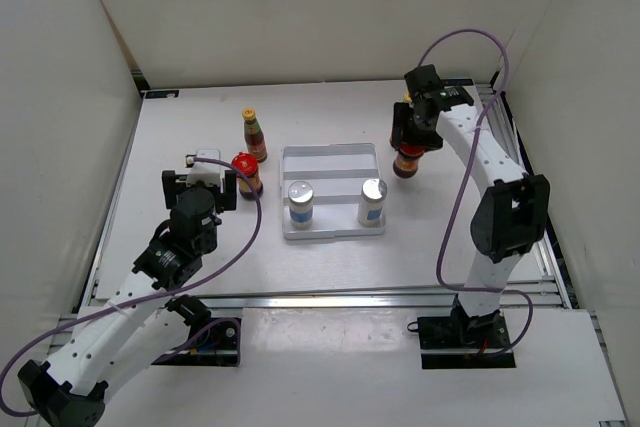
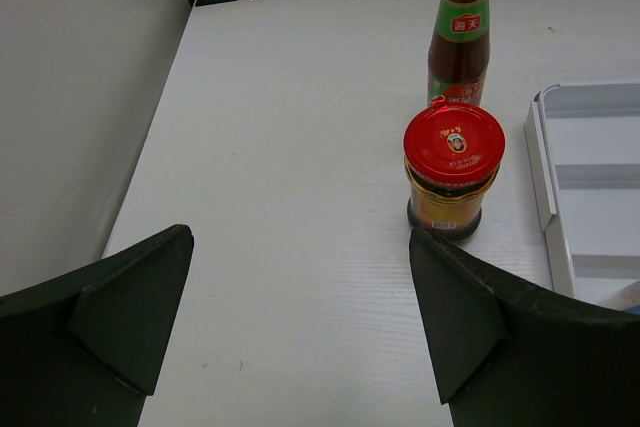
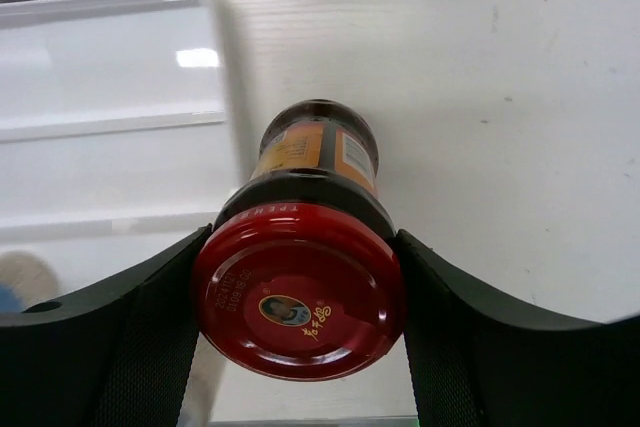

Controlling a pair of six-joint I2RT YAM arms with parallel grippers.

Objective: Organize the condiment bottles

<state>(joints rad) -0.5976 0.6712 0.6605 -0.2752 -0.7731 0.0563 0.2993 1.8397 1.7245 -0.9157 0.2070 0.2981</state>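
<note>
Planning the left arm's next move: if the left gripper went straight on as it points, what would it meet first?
Probably the back wall; the red-lidded jar stands lower and off to the right of the open left gripper's path. The yellow-capped sauce bottle stands behind the jar. Depth is unclear.

Bright, even light falls from above, and the white walls (image 1: 300, 7) bounce it, so shadows on the counter (image 1: 200, 127) stay small and soft. From overhead, the silver caps of the two shakers (image 1: 301, 202) flash white. In my right wrist view the red-lidded jar (image 3: 300, 297) is fairly sharp with a dull sheen. The tray (image 3: 110, 147) behind it is smeared and washed out, with one glare patch, and a shaker in the lower left corner is only a blur. In my left wrist view the other jar (image 2: 453, 172) is crisp, while the fingers (image 2: 110, 327) of my left end effector (image 2: 300, 257) are dark and nearly featureless.
</note>
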